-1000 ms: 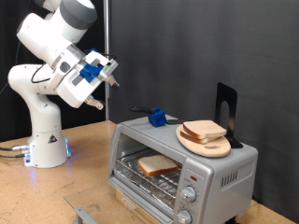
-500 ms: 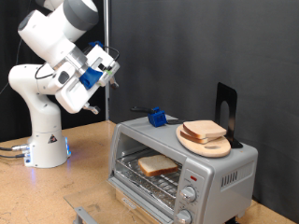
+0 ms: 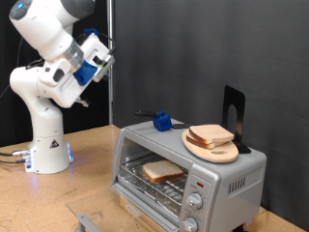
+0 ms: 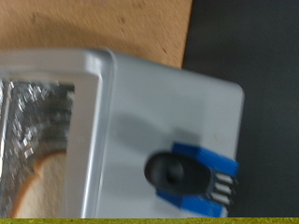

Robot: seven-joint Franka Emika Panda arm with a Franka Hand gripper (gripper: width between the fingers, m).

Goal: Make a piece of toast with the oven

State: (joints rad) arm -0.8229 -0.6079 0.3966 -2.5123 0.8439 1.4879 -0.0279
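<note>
The silver-grey oven (image 3: 222,174) stands at the exterior view's lower right with its door (image 3: 145,201) down. A slice of toast (image 3: 162,171) lies on the wire rack inside. My gripper (image 3: 104,45) is high in the air at the upper left, far above and to the left of the oven, with nothing seen between its fingers. In the wrist view the oven's top (image 4: 149,103) shows from above, with an edge of the toast (image 4: 42,191) inside; the fingers do not show there.
A round wooden plate (image 3: 214,150) with other bread slices (image 3: 210,134) sits on the oven's top. A blue object with a black handle (image 3: 162,122) (image 4: 192,177) and a black stand (image 3: 232,111) are also up there. The oven stands on a wooden table (image 3: 87,179).
The arm has moved to the exterior view's left, carrying the gripper a little farther from the oven. The toast and the oven have not moved.
</note>
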